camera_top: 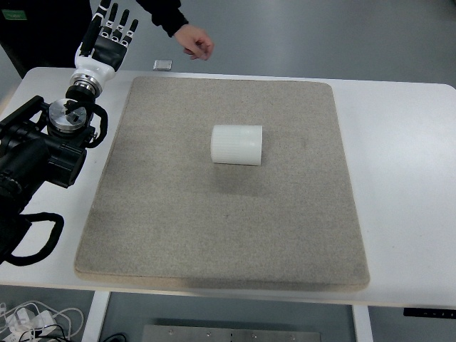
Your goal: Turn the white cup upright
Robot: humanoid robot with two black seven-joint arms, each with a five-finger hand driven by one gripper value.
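Top view: white cup (237, 144) on its side, mid grey mat (178, 235), untouched.
Left hand (108, 39) raised at far-left desk (406, 185) corner, fingers spread, empty. Advise approaching from the side, gripping across ribbed wall, rotating upright over mat.

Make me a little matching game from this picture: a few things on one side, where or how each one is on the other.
Things:
1. white cup
2. left hand
3. person's hand
4. mat

States:
A. fingers spread, holding nothing, at the table's far left corner
B. beyond the table's far edge
C. lying on its side
D. flat, covering most of the table

Pairs: 1-C, 2-A, 3-B, 4-D
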